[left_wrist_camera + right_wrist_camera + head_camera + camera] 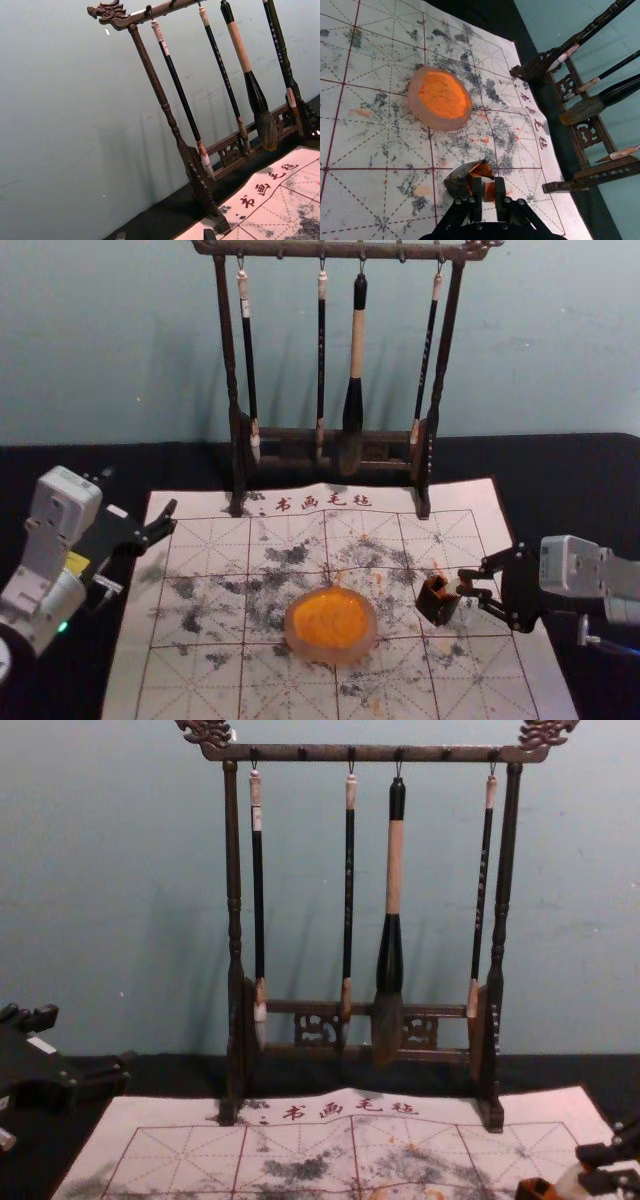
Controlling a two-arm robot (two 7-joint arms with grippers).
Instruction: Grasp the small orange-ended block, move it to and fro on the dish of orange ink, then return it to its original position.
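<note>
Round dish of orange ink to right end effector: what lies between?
Head view: a dark, open, square box, between the end effector's fingers; dish to box, ink-stained white mat.

Stretches across the back as a pale blue-green wall (560, 360), marked with small light flecks (107, 31) and faint scuffs. Takes soft shadows (198, 960) behind the dark wooden rack (320, 753). Meets a black tabletop (580, 480) at its foot.
</note>
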